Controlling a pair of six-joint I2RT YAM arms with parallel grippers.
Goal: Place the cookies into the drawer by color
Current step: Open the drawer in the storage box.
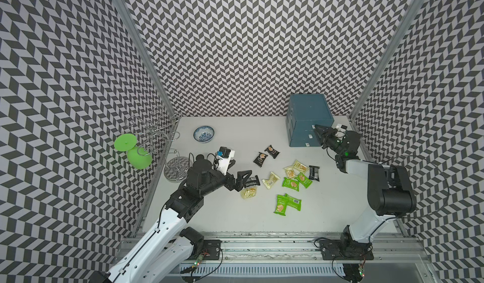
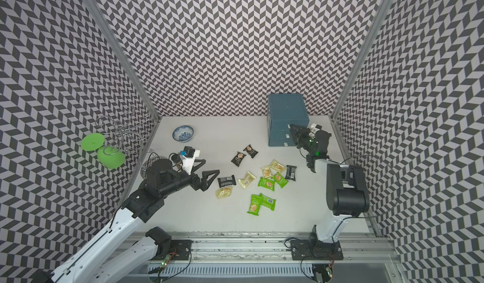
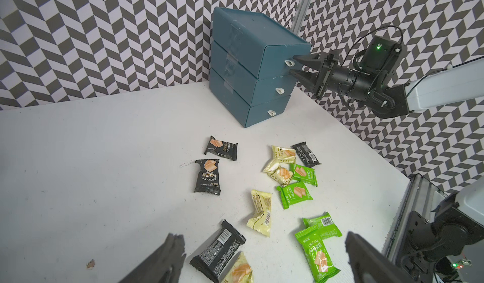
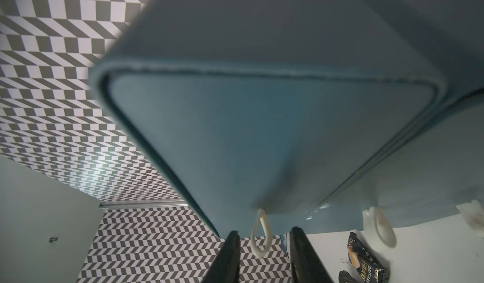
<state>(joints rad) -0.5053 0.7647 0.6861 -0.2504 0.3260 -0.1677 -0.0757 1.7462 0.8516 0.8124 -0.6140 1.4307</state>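
**Right gripper [image 4: 265,232] at top drawer [image 4: 262,137] handle loop [image 4: 258,255]**

Jaws apart, narrowly straddling the white loop; no pinch visible. Step judged: opening the drawer, all three shut. Next calls for closing on the loop, then a straight pull back. Cookies [image 1: 290,183] lie on the table [image 1: 235,216], well below. Drawer interiors hidden; contact with loop unclear.

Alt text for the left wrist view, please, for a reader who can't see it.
The right hand brackets the white loop handle of the top drawer in a closed blue three-drawer unit. Black, yellow and green cookie packets lie scattered on the white table, beyond the open left hand.
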